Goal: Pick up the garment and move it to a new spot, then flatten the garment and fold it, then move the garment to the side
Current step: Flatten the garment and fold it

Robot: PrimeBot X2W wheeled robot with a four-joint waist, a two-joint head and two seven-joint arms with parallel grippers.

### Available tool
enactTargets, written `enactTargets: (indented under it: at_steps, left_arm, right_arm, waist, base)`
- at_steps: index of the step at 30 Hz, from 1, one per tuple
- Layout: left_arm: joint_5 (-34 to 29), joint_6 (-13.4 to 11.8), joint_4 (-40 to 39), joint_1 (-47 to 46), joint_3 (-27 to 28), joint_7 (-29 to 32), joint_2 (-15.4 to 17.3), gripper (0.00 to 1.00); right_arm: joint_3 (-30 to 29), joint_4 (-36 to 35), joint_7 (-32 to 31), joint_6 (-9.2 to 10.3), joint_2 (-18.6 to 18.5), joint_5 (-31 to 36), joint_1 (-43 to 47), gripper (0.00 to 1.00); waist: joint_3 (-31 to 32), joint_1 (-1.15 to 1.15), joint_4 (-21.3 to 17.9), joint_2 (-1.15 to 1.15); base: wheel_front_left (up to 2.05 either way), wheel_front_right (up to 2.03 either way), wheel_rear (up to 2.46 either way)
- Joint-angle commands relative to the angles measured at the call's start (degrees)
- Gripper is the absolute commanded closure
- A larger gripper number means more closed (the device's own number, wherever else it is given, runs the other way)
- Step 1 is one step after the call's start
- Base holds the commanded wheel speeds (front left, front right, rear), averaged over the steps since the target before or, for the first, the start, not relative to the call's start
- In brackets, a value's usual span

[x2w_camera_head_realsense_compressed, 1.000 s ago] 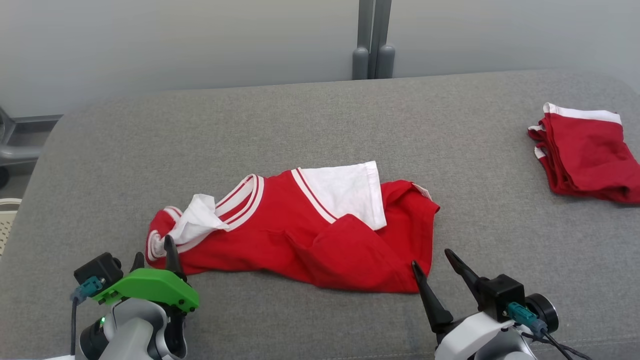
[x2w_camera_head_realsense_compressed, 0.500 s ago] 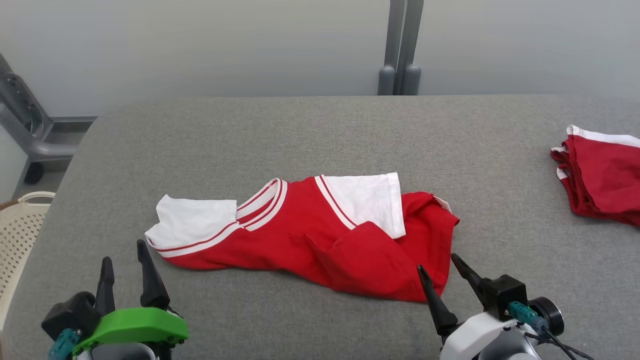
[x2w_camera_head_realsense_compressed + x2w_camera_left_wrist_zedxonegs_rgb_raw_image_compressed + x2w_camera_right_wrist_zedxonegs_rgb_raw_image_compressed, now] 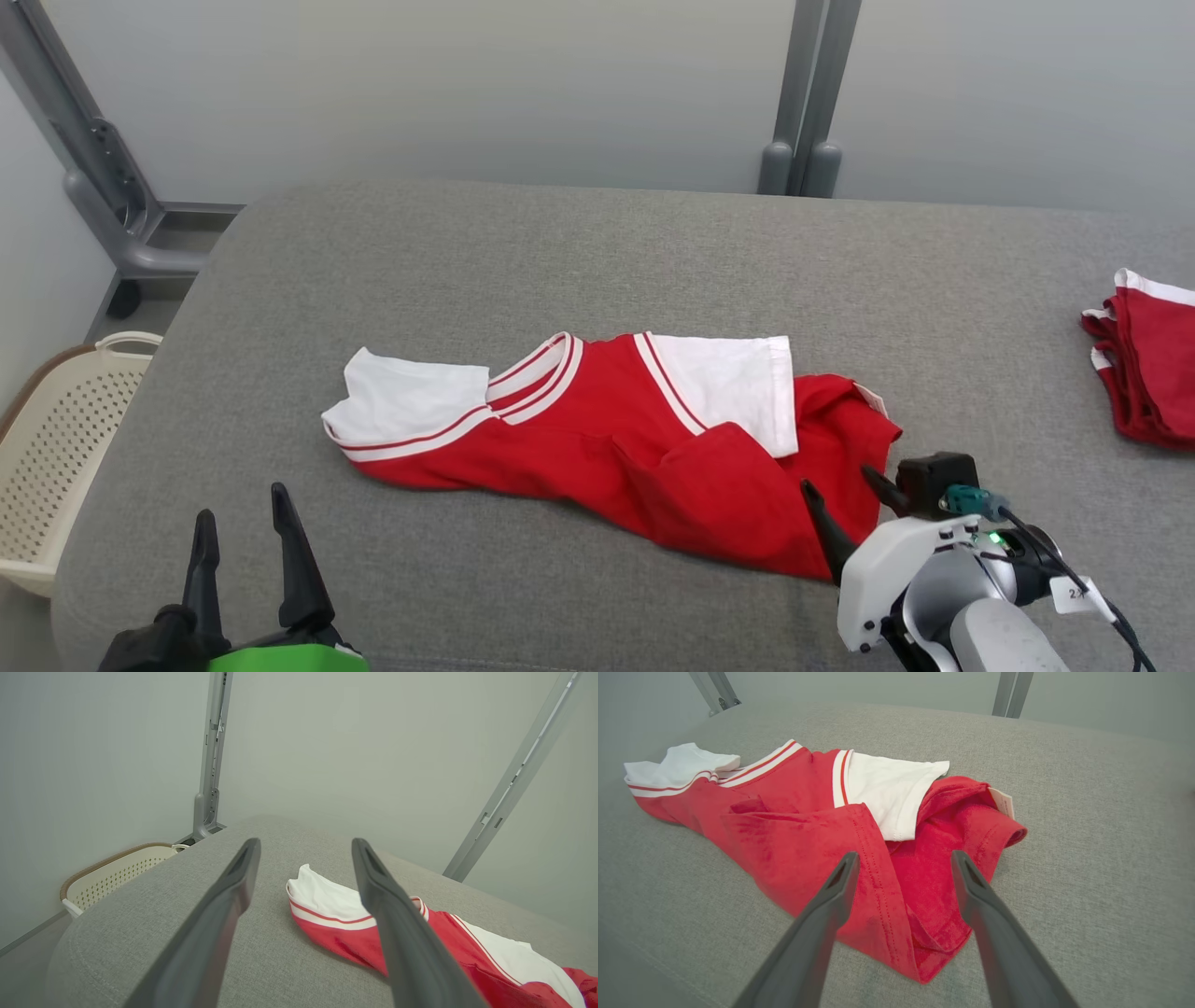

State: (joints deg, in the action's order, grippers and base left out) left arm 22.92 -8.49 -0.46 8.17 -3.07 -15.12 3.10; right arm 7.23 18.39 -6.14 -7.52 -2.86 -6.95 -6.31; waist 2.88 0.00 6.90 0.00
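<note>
- While the crumpled red-and-white cloth shirt [image 3: 597,439] lies mid-way on the grey padded counter [image 3: 653,252], flattening seems in hand.
- Left tool [image 3: 241,501] and right tool [image 3: 836,478] both gape empty.
- Next: pinch its doubled-over bottom edge, pull outward.

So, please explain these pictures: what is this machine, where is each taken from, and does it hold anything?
It is a robot with two arms, each ending in a two-fingered gripper. One picture is from its head, looking down at a grey cushion with a red-and-white shirt; the left gripper is lower left, the right gripper at the shirt's edge. The other two are from wrist cameras, looking along the fingers. Both are open and empty. A folded red pile lies far right, a basket left.
</note>
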Motion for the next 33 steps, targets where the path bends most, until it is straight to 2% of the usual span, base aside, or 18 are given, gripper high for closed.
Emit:
enactTargets:
  at_steps: [1,7,12,20,21,22,23,26,29,33]
  left_arm:
    - [-1.07,0.37,-0.11,0.8,-0.19,0.0,-0.06,0.0]
    - [-2.69,1.28,0.82,0.69,-1.03,0.0,-0.14,0.0]
    - [-2.82,1.07,1.36,0.07,-2.22,0.0,-0.17,0.0]
    - [-2.9,0.86,1.87,-1.16,-3.54,0.0,-0.15,0.0]
    - [-2.82,0.8,1.87,-1.28,-3.65,0.0,-0.15,0.0]
    - [-2.68,0.72,1.93,-1.36,-3.69,0.0,-0.16,0.0]
    - [-2.61,0.65,2.01,-1.44,-3.81,0.0,-0.16,0.0]
    - [-2.51,0.53,2.14,-1.69,-3.99,0.0,-0.16,0.0]
    - [-2.45,0.42,2.33,-1.79,-4.02,0.0,-0.16,0.0]
    - [-2.41,0.43,2.41,-1.94,-4.2,0.0,-0.16,0.0]
  right_arm:
    - [-0.33,0.64,-1.17,0.06,-0.09,-0.56,-1.25,0.0]
    - [-0.52,4.28,-8.49,0.06,-0.09,-1.21,-5.54,0.0]
    - [-0.82,7.1,-12.18,0.06,-0.12,-1.64,-8.12,0.0]
    - [-3.2,10.91,-12.0,0.06,-0.1,-1.06,-10.26,0.0]
    - [-3.43,11.42,-11.99,0.06,-0.11,-1.26,-10.33,0.2]
    - [-3.37,11.82,-12.04,0.06,-0.1,-1.58,-10.38,0.55]
    - [-3.18,12.1,-12.06,0.06,-0.1,-1.79,-10.44,0.59]
    - [-3.08,12.69,-11.69,0.06,-0.12,-2.12,-10.5,0.61]
    - [-3.05,13.21,-11.44,0.06,-0.11,-2.02,-10.6,1.0]
    - [-3.1,13.57,-11.75,0.06,-0.11,-1.42,-10.64,1.0]
  waist:
    - [-0.24,0.0,0.91,0.0]
    - [-0.96,0.0,3.18,0.0]
    - [-2.01,0.0,4.79,0.0]
    - [-3.79,0.0,6.82,0.0]
    - [-3.96,0.0,6.96,0.0]
    - [-4.11,0.0,7.05,0.0]
    - [-4.22,0.0,7.12,0.0]
    - [-4.46,0.0,7.18,0.0]
    - [-4.59,0.0,7.04,0.0]
    - [-4.64,0.0,6.88,0.0]
  base:
    - [0.0,0.0,0.0]
    - [0.0,0.0,0.0]
    - [0.0,0.0,0.0]
    - [0.0,0.0,0.0]
    - [0.0,0.0,0.0]
    - [0.0,0.0,0.0]
    - [0.0,0.0,0.0]
    - [0.0,0.0,0.0]
    - [0.0,0.0,0.0]
    - [0.0,0.0,0.0]
